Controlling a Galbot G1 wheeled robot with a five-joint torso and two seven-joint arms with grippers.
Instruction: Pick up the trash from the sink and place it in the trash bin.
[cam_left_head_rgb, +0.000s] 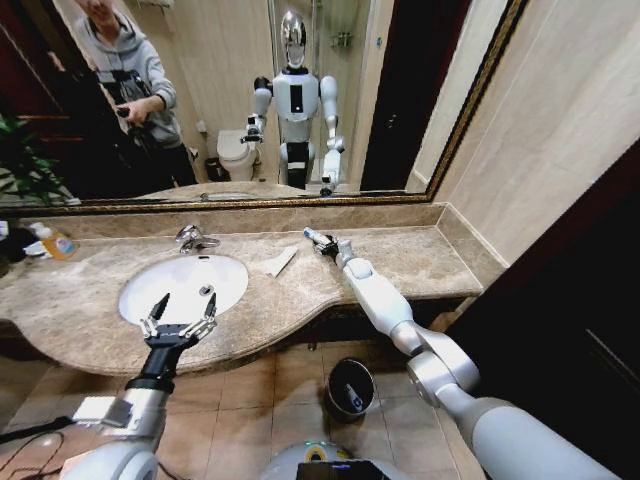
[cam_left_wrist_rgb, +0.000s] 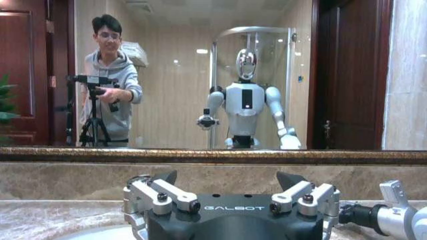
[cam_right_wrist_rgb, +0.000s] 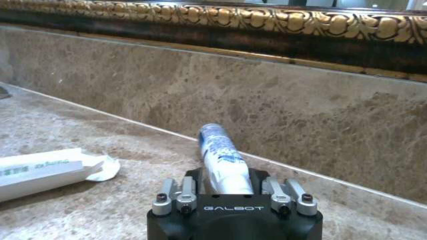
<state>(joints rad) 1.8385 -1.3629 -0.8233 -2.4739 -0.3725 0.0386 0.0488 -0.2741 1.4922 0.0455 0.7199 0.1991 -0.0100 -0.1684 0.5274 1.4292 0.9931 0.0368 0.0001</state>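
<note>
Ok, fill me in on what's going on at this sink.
The right tool is out over the marble counter near the mirror, closing on a small white-and-blue tube. A folded white paper lies on the counter beside the sink. The left tool hovers open at the basin's front edge. The trash bin stands on the floor below.

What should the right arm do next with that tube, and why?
Probably lift it and swing toward the trash bin on the floor. The right gripper is closing on the white-and-blue tube over the counter near the back wall. The left gripper hovers open at the sink rim.
</note>
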